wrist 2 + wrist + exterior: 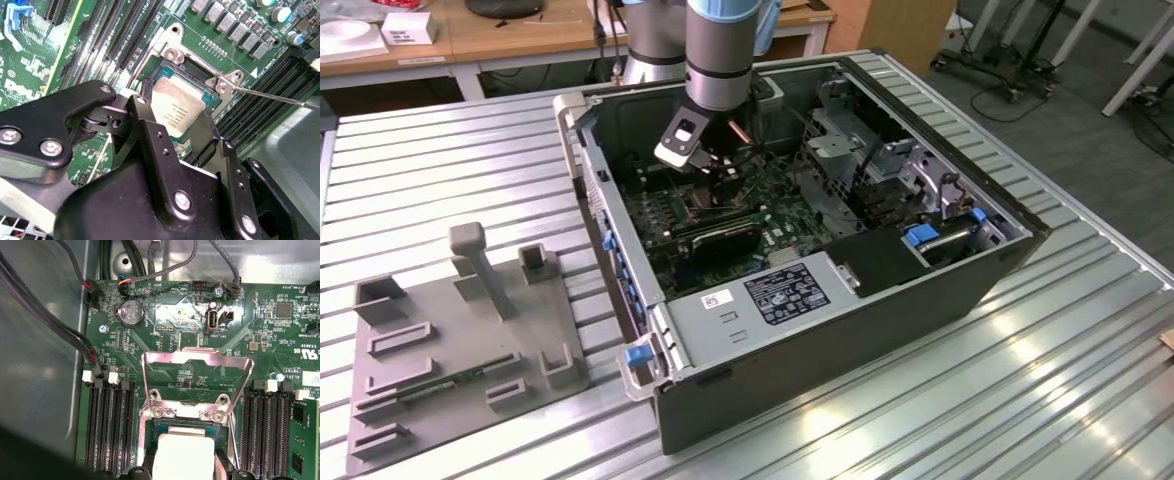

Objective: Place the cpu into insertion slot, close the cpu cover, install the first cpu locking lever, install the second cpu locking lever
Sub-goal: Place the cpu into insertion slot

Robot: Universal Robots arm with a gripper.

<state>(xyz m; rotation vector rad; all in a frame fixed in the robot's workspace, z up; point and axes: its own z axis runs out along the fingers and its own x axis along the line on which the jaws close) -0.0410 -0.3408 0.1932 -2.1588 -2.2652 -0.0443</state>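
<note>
Gripper (176,125) of mine sits low inside the open computer case (961,300), in the upper middle of the exterior view. My two black fingers (150,132) are clamped on opposite edges of the cpu (177,102). In both wrist views the chip lies right between my fingertips, directly over the insertion slot (195,74). I cannot tell whether it is fully seated.

Fine dark print runs across the cpu's pale face, too small for me to make out. White lettering dots the green motherboard (280,330). A black-and-white label (781,292) lies on the grey metal box at the case's near end.

In the first wrist view the cpu cover (197,357) is flipped open, lying back on its hinge just beyond the slot and away from my gripper (184,472), with bare board showing through its window. Black memory slots (107,425) flank the socket on both sides. A thin lever rod (272,96) angles away from the socket's corner.
</note>
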